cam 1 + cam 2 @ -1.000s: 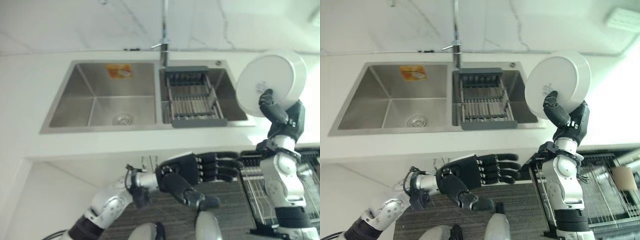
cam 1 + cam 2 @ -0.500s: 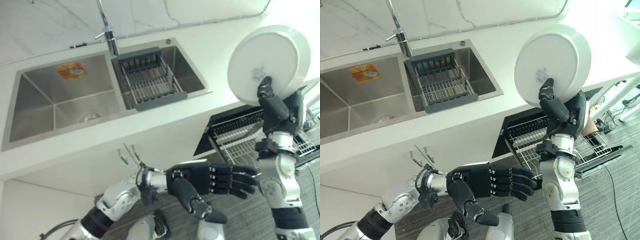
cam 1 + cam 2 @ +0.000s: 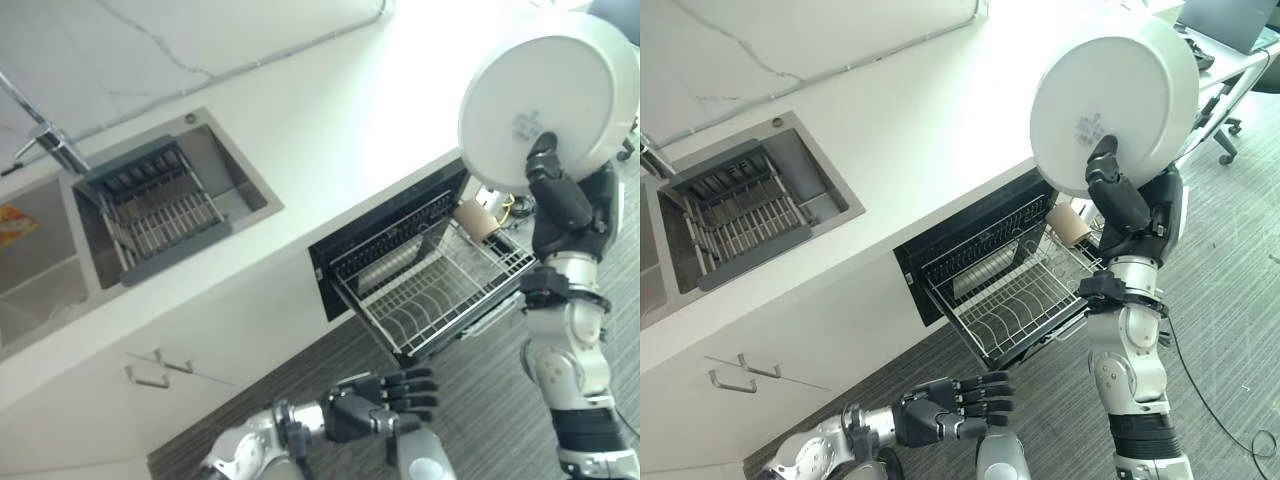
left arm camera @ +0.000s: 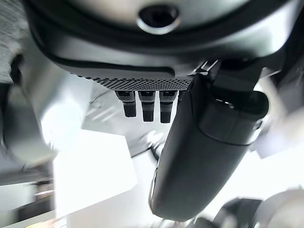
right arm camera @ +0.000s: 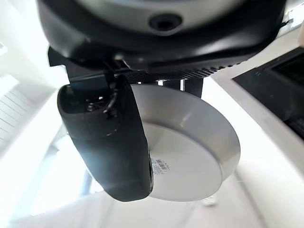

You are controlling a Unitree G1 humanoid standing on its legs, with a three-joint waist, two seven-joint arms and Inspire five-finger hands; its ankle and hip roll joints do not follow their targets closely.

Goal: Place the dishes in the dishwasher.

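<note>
White countertop (image 3: pixel 330 150) runs above grey plank floor (image 3: pixel 1230 260). We count one sink (image 3: pixel 760 205), one drain rack (image 3: pixel 735 215), one open dishwasher (image 3: pixel 975 255), one wire basket (image 3: pixel 1015 300). Left hand (image 3: pixel 950 405) low, fingers relaxed. Right hand (image 3: pixel 1125 205) grips one white plate (image 3: pixel 1110 100) upright above the basket.

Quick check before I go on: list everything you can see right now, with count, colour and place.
Plate: one, white, held up on edge above the dishwasher.
Dishwasher: one, black, open under the counter.
Rack: one, white wire, pulled out, no dishes visible in it.
Cup: one, tan, at the rack's far end.
Sink: one, steel, in the counter.
Drain basket: one, grey, in the sink.
Right hand: dark, gripping the plate.
Left hand: dark, low, open, holding nothing.
</note>
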